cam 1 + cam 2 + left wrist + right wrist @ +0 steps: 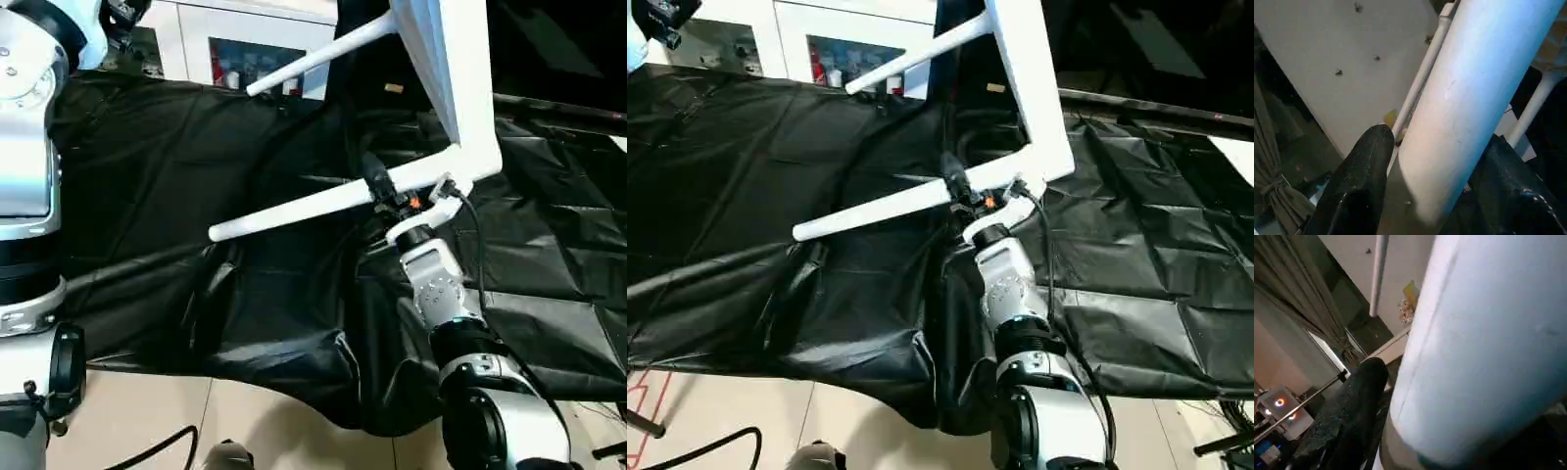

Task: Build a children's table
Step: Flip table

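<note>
Head views: children's table [446, 59], white smooth plastic, tipped on edge above a black crinkled sheet [196, 196] on the tabletop. Nearer leg [294, 208], round and tapered, juts sideways; right hand [397, 196] clamped round it near the socket. A second leg [313, 59] sits higher; a white glass-door cabinet [838, 54] stands behind.

Left wrist view: left hand [1432, 186], black textured fingers clamped on a matte white leg [1469, 98].

Right wrist view: finger [1356, 406] against the rounded leg.

Advice: keep each leg in line with its socket while seating it.

Head cameras look down at a white leg [304, 208] the wrist cameras crowd.
</note>
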Tool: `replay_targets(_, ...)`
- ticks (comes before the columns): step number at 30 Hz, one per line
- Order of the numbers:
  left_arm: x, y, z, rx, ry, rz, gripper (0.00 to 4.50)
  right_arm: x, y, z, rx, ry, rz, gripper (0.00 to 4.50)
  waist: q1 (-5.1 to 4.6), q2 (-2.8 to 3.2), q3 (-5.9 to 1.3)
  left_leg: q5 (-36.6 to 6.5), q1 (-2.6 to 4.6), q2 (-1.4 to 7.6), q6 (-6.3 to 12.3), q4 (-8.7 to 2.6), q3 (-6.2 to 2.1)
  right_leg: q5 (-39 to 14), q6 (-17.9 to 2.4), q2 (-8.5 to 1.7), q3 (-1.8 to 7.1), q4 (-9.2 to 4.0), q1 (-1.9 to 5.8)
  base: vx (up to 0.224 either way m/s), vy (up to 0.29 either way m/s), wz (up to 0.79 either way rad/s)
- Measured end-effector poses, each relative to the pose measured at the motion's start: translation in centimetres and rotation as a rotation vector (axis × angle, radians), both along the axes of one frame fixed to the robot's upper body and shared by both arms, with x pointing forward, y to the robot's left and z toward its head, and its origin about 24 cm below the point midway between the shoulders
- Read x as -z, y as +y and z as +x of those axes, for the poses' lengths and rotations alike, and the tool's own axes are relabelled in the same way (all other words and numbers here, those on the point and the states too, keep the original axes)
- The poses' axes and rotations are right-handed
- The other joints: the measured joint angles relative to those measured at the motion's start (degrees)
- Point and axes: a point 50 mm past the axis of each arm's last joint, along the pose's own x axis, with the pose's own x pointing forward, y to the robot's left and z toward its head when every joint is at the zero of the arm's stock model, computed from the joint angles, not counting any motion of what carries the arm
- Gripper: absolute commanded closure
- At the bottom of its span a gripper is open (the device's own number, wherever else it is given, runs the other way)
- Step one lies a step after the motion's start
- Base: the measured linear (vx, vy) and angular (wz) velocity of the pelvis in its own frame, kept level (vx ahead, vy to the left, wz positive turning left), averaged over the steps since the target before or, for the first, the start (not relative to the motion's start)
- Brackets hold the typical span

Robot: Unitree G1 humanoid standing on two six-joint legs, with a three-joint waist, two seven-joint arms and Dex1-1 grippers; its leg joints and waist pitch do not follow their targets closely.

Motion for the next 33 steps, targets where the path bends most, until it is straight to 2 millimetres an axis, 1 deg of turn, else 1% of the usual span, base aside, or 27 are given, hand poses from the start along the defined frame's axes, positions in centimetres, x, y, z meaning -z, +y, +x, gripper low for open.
replay_targets(3,0.2,0.3,0.0,-0.011,-0.005,-0.025,2.19,-0.4,-0.3,-0.1,0.002,-0.018,0.007,2.13,0.12,0.00,0.00,0.0,-0.01,0.00,0.01,0.01,0.00,0.0,0.0,0.00,-0.01,-0.01,0.00,0.000,0.000,0.00)
replay_targets(4,0.2,0.4,0.0,-0.015,-0.007,-0.038,2.19,-0.6,-0.4,-0.2,0.003,-0.030,0.011,2.13,0.15,0.00,0.00,0.0,-0.03,0.00,0.02,0.00,0.00,0.0,0.0,0.00,-0.02,0.00,0.00,0.000,0.000,0.00)
replay_targets(5,0.3,0.5,0.0,-0.018,-0.008,-0.045,2.19,-0.8,-0.5,-0.2,0.003,-0.037,0.011,2.38,0.15,-0.01,-0.01,0.0,-0.03,0.01,0.04,0.01,-0.01,0.0,0.0,0.00,-0.03,0.00,0.00,0.000,0.000,0.00)
replay_targets(9,0.7,1.2,0.0,-0.042,-0.013,-0.087,2.19,-1.8,-1.0,-0.3,0.010,-0.081,-0.002,2.52,0.23,-0.03,-0.01,0.1,-0.08,0.01,0.12,0.00,-0.03,0.0,0.0,-0.02,-0.07,0.00,0.01,0.000,0.000,0.00)
replay_targets(13,2.0,2.2,-0.1,-0.068,-0.002,-0.166,2.23,-4.1,-2.0,-0.3,0.032,-0.160,-0.092,2.59,0.23,-0.05,-0.02,0.1,-0.09,0.01,0.13,0.00,-0.02,0.0,0.0,-0.03,-0.07,-0.01,0.00,0.000,0.000,0.00)
replay_targets(16,3.6,2.8,-0.2,-0.079,0.030,-0.218,2.33,-6.1,-2.9,-0.4,0.055,-0.221,-0.173,2.61,0.23,-0.19,-0.04,0.1,-0.10,0.00,0.13,0.00,-0.04,0.0,0.0,-0.02,-0.09,-0.03,0.01,0.000,0.000,0.00)
replay_targets(18,5.2,3.1,-0.4,-0.090,0.061,-0.246,2.42,-7.5,-3.5,-0.5,0.068,-0.261,-0.236,2.63,0.22,-0.53,-0.14,0.1,-0.09,0.01,0.12,-0.02,-0.04,0.0,0.0,-0.01,-0.09,-0.05,0.01,0.000,0.000,0.00)
replay_targets(19,6.1,3.2,-0.4,-0.097,0.089,-0.258,2.46,-8.2,-3.7,-0.5,0.075,-0.280,-0.268,2.63,0.24,-0.84,-0.20,0.1,-0.09,0.04,0.12,-0.02,-0.05,0.0,0.0,0.01,-0.11,-0.05,0.01,0.000,0.000,0.00)
replay_targets(20,6.5,3.3,-0.4,-0.100,0.105,-0.264,2.51,-8.4,-3.9,-0.5,0.079,-0.287,-0.282,2.63,0.25,-1.02,-0.22,0.1,-0.09,0.05,0.11,-0.02,-0.06,0.0,0.0,0.02,-0.12,-0.05,0.01,0.000,0.000,0.00)
replay_targets(21,7.3,3.3,-0.4,-0.109,0.131,-0.275,2.56,-9.0,-3.9,-0.6,0.085,-0.299,-0.310,2.64,0.27,-1.35,-0.22,0.1,-0.09,0.05,0.10,-0.01,-0.08,0.0,0.0,0.03,-0.13,-0.05,0.03,0.000,0.000,0.00)
replay_targets(23,8.9,3.5,-0.6,-0.127,0.174,-0.296,2.66,-9.7,-4.1,-0.4,0.096,-0.315,-0.366,2.65,0.23,-1.78,-0.25,0.1,-0.10,0.05,0.10,0.03,-0.09,0.1,0.0,0.02,-0.13,-0.11,0.07,0.000,0.000,0.00)
replay_targets(25,10.2,3.7,-0.7,-0.143,0.210,-0.312,2.76,-10.2,-4.0,-0.4,0.098,-0.322,-0.398,2.65,0.25,-2.04,-0.23,0.1,-0.10,0.05,0.10,0.06,-0.10,0.2,0.1,0.02,-0.13,-0.14,0.10,0.000,0.000,0.00)
replay_targets(26,10.6,3.7,-1.0,-0.151,0.217,-0.319,2.76,-10.3,-3.9,-0.4,0.100,-0.323,-0.408,2.65,0.22,-2.05,-0.24,0.1,-0.09,0.05,0.11,0.07,-0.10,0.2,0.0,0.02,-0.11,-0.18,0.11,0.000,0.000,0.00)
replay_targets(27,11.8,3.6,-1.7,-0.156,0.242,-0.340,2.79,-10.6,-4.2,-0.4,0.116,-0.321,-0.432,2.66,0.31,-2.22,-0.27,0.1,-0.11,0.02,0.12,0.09,-0.09,0.2,0.0,-0.01,-0.11,-0.20,0.14,0.000,0.000,0.00)
replay_targets(29,12.9,3.6,-2.2,-0.163,0.273,-0.356,2.83,-10.8,-4.2,-0.3,0.120,-0.322,-0.457,2.68,0.64,-2.65,-0.26,0.1,-0.13,0.09,0.08,0.08,-0.12,0.2,0.0,0.04,-0.19,-0.18,0.15,0.000,0.000,0.00)
replay_targets(32,14.1,3.8,-3.0,-0.189,0.295,-0.367,2.84,-10.8,-3.8,-0.3,0.106,-0.322,-0.493,2.68,0.58,-3.03,-0.48,0.1,-0.09,0.09,0.07,0.10,-0.16,0.2,0.1,0.05,-0.19,-0.18,0.20,0.000,0.000,0.00)
replay_targets(33,14.4,3.8,-3.2,-0.195,0.301,-0.371,2.84,-10.8,-3.7,-0.3,0.105,-0.319,-0.502,2.68,0.56,-3.07,-0.51,0.1,-0.09,0.09,0.07,0.10,-0.17,0.2,0.1,0.05,-0.18,-0.19,0.21,0.000,0.000,0.00)
